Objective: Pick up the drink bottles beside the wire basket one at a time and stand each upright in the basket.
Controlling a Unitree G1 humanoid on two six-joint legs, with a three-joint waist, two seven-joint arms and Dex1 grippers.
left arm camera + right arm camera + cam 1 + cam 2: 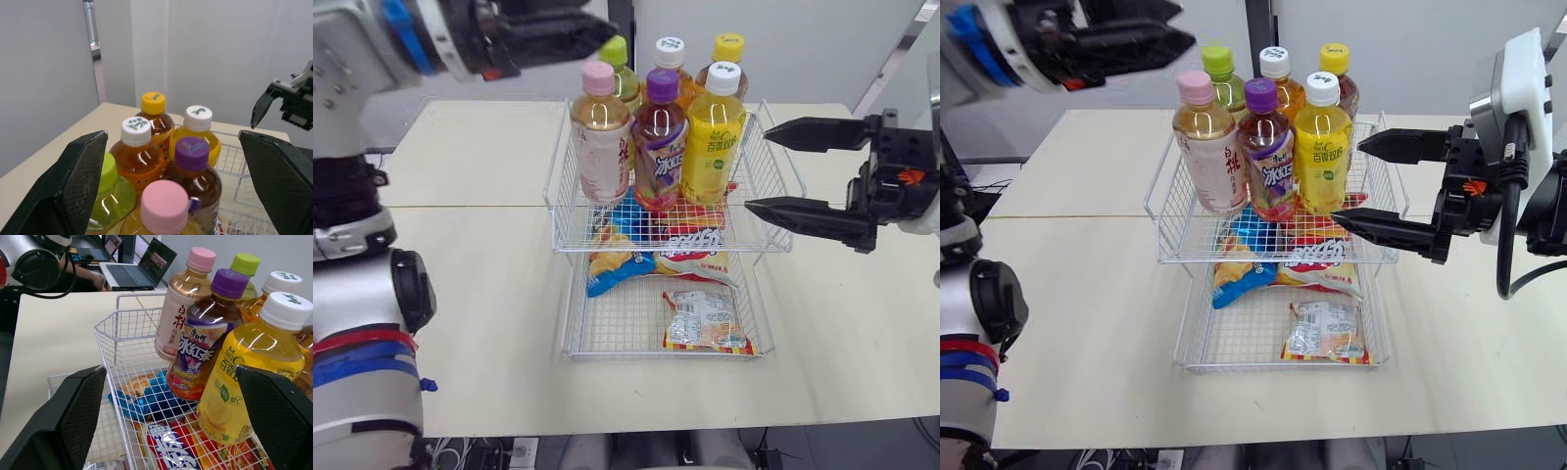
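Six drink bottles stand upright in the upper wire basket (570, 225). In front are a pink-capped bottle (600, 137), a purple-capped one (660, 137) and a yellow juice bottle (713, 137). Behind them are a green-capped bottle (616, 54), a white-capped amber one (670, 49) and a yellow-capped one (728, 49). My left gripper (597, 24) hangs open and empty above and to the left of the bottle caps. To the right of the basket, level with the yellow juice bottle, my right gripper (756, 168) is open with nothing in it.
Under the basket, a lower wire tray (607, 333) holds snack packets (705, 321). Both stand on a pale table (470, 294) with bare surface to the left, right and front. A laptop (137, 264) sits on another table beyond.
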